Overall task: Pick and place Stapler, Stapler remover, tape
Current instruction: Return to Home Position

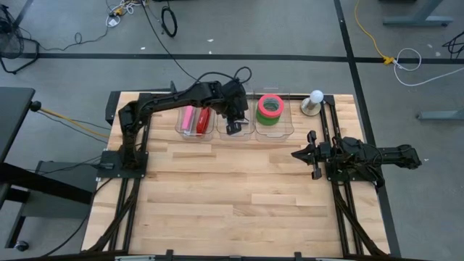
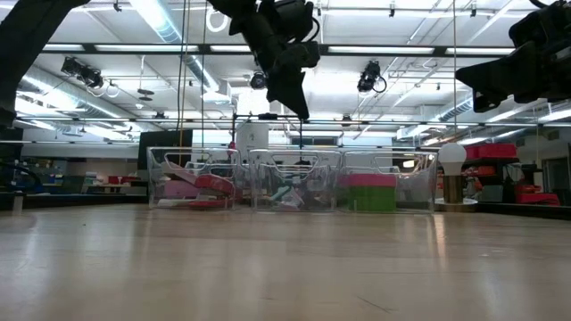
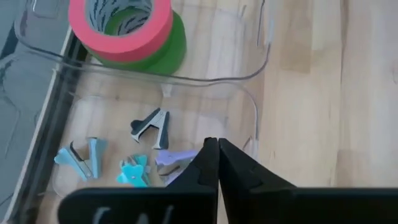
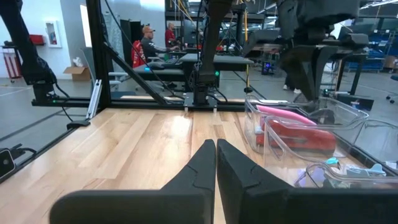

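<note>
Three clear bins stand in a row at the table's far edge. The left bin holds a pink and a red stapler (image 1: 196, 119). The middle bin (image 1: 235, 134) holds several small staple removers: black-and-white (image 3: 152, 127), blue (image 3: 81, 155), teal (image 3: 134, 171) and purple (image 3: 174, 158). The right bin holds the pink tape roll (image 3: 121, 28) lying flat on the green roll (image 3: 171, 53). My left gripper (image 3: 217, 149) is shut and empty, well above the middle bin (image 2: 302, 111). My right gripper (image 4: 216, 149) is shut and empty, above the table's right side (image 1: 299, 154).
A white ball on a round base (image 1: 316, 98) stands right of the bins at the far right corner. Bare wood (image 1: 232, 196) lies between the bins and the near edge. People sit at desks in the room behind (image 4: 149, 43).
</note>
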`<move>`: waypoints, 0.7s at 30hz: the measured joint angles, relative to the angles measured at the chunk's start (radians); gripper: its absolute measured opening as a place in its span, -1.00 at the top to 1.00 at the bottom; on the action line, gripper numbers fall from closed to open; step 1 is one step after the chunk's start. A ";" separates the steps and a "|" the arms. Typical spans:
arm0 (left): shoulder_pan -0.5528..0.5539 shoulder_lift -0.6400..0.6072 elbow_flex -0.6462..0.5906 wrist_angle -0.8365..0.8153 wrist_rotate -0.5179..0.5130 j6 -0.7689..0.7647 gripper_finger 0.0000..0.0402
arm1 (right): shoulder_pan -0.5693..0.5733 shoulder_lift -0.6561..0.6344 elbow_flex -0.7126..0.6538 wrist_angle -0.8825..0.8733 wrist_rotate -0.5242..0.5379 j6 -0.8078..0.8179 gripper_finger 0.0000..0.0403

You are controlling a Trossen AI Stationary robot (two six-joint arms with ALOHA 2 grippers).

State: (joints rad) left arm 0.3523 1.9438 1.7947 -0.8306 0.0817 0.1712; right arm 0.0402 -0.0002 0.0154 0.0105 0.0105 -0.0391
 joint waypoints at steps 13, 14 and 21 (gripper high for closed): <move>-0.010 -0.013 -0.002 -0.116 0.069 0.016 0.99 | 0.000 0.000 0.000 0.000 0.000 0.000 0.91; -0.011 -0.020 -0.002 -0.117 0.077 0.022 0.99 | 0.000 0.000 0.000 0.000 0.000 0.000 0.91; -0.055 -0.058 -0.002 -0.123 0.107 0.032 0.99 | 0.000 0.000 0.000 0.001 0.000 0.000 0.91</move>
State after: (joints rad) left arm 0.2968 1.8861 1.7924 -0.9539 0.1886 0.2033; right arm 0.0399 -0.0002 0.0154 0.0113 0.0101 -0.0392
